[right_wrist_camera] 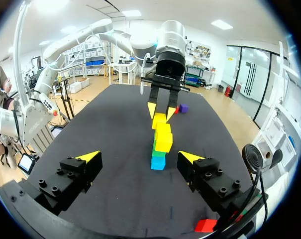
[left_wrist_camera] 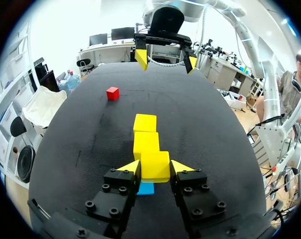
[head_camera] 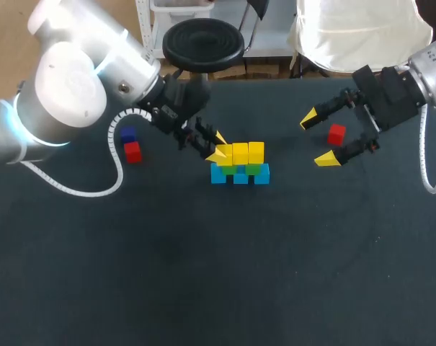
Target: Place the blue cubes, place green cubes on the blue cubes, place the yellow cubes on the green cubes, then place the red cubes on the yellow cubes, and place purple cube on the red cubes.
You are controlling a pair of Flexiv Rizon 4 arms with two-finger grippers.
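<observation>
Our left claw (head_camera: pixel 218 146) comes in from the upper left of the head view. It is closed on a yellow cube (head_camera: pixel 223 154), with one finger on each side. We think it grips the cube this way to keep it straight at the left end of the top row. In the left wrist view the cube sits snug between the two yellow tips, and a blue cube (left_wrist_camera: pixel 146 188) peeks out from under it.

The stack stands in the middle of the head view, a little toward the top. The blue cubes (head_camera: pixel 240 176) make the bottom row on the table (head_camera: pixel 203 274). The green cubes (head_camera: pixel 256 169) lie on the blue ones. Three yellow cubes sit on top in a line, touching each other.

Our right claw (head_camera: pixel 318 138) hangs at the upper right with its fingers wide apart. A red cube (head_camera: pixel 336 134) lies on the table between them, and neither finger touches it. We think the claw is there because red goes on yellow next.

Another red cube (head_camera: pixel 132 152) and the purple cube (head_camera: pixel 127 135) lie just beside each other at the left, well apart from the stack. We guess their turn comes later.

We see no box or bowl on the table, so no cube is kept inside anything.
</observation>
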